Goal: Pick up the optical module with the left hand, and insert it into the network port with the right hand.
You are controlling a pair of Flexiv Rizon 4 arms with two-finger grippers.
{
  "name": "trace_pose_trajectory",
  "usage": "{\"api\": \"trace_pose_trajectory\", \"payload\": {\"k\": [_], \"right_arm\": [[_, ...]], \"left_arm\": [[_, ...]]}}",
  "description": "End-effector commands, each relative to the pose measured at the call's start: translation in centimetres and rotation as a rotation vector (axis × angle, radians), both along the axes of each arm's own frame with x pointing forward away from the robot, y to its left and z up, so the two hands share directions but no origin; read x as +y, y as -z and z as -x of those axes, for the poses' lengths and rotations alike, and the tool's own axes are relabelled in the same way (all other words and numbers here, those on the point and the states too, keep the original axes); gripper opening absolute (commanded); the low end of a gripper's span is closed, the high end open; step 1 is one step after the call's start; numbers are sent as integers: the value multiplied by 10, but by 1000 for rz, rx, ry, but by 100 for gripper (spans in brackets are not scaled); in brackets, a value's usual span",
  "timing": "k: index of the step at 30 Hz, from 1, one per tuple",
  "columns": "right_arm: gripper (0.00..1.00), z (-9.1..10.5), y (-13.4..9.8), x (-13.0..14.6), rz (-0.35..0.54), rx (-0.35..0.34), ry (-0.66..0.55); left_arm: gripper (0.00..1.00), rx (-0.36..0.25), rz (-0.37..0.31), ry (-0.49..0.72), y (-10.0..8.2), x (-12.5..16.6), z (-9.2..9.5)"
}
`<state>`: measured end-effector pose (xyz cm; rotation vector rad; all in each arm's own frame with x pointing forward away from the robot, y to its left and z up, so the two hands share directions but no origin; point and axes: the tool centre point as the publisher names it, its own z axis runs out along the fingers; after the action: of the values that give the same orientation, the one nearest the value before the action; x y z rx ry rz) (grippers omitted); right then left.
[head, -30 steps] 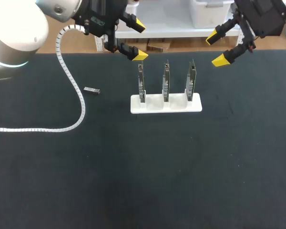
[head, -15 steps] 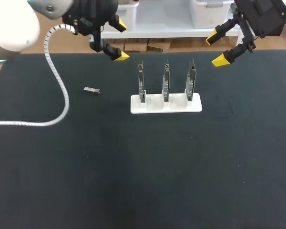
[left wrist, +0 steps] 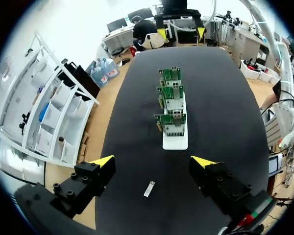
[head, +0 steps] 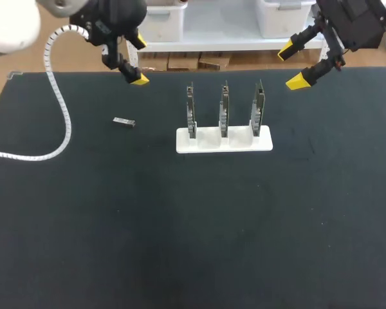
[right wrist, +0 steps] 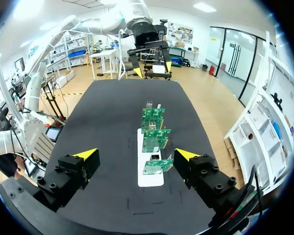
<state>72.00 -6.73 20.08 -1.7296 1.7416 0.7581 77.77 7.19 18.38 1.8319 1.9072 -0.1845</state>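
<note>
Head view: at the far left a white ribbed cable (head: 58, 109) is seen trailing from the left arm onto the black table (head: 193, 225). The left gripper (head: 139, 60) is held over the table's far edge, its yellow-tipped fingers spread wide with nothing between them. The optical module (head: 123, 121) lies flat on the table, a little nearer the camera than that gripper and well apart from the white stand (head: 224, 139), to the stand's left. Three circuit boards (head: 224, 109) are held upright in a row on the stand. The network port is presumably on one of them, but which one cannot be told. At the right, the right gripper (head: 291, 66) is held high beyond the stand's right end, equally wide open and empty. In the left wrist view the module (left wrist: 149, 188) is seen below the left gripper (left wrist: 153, 161), roughly midway between the lines of its two fingers, with its long axis pointing towards the stand (left wrist: 175, 142) ahead. The step in hand is judged to be the approach for the pick, since nothing is yet grasped. For the next move, a descent onto the module would be needed, with the fingers kept either side of its narrow width and then closed on it. Care is called for, as so small and flat a piece could be nudged aside.
</note>
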Motion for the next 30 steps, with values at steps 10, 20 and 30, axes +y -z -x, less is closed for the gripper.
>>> {"api": "trace_pose_trajectory", "payload": {"k": [10, 20, 30], "right_arm": [[100, 1, 0, 0, 2, -1, 3], [100, 1, 0, 0, 2, -1, 3], [100, 1, 0, 0, 2, -1, 3]], "left_arm": [[100, 27, -23, -46, 9, 18, 4], [100, 27, -23, -46, 9, 18, 4], [100, 23, -89, -53, 18, 25, 3]]}}
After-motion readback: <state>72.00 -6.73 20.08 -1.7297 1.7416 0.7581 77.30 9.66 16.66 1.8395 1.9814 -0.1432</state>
